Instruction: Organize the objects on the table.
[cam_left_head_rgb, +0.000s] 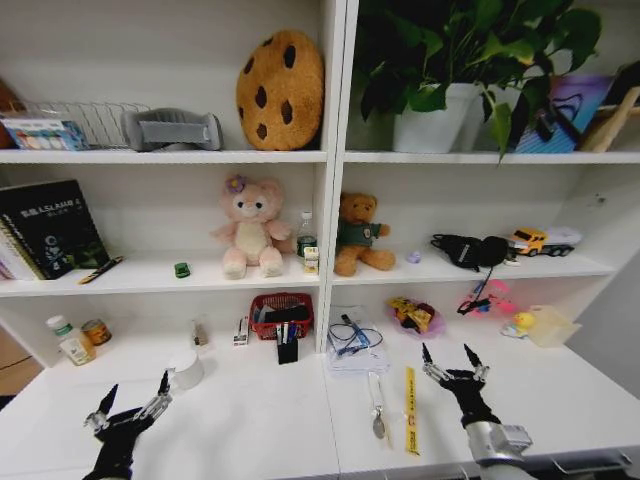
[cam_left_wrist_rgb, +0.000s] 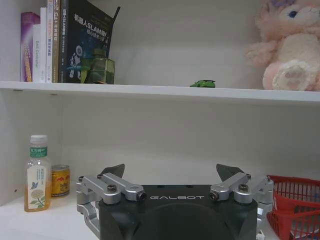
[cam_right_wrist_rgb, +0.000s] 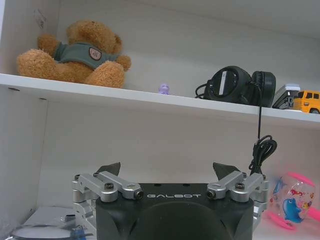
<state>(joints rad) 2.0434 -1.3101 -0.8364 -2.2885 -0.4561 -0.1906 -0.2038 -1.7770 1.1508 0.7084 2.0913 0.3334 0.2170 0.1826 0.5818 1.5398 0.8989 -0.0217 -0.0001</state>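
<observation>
Two hands hover well above the white surface (cam_left_head_rgb: 260, 420), one at each front corner, both with fingers spread wide and holding nothing. The left hand (cam_left_head_rgb: 134, 397) reaches forward from the near left edge, its dark pointed tips aimed toward the shelving; in the left wrist view the left hand (cam_left_wrist_rgb: 171, 172) faces the back wall, with a white-capped bottle (cam_left_wrist_rgb: 37, 172) and a small can beside it off to one side. On the shelf above sits the tiny green toy car (cam_left_wrist_rgb: 202, 83), also visible in the head view (cam_left_head_rgb: 181, 269) near the pink plush toy (cam_left_head_rgb: 250, 228). The right hand (cam_left_head_rgb: 451, 357) is raised a little farther forward, tips up, near a yellow strip (cam_left_head_rgb: 410, 424) and a spoon-like tool (cam_left_head_rgb: 377, 405) lying on the surface.
</observation>
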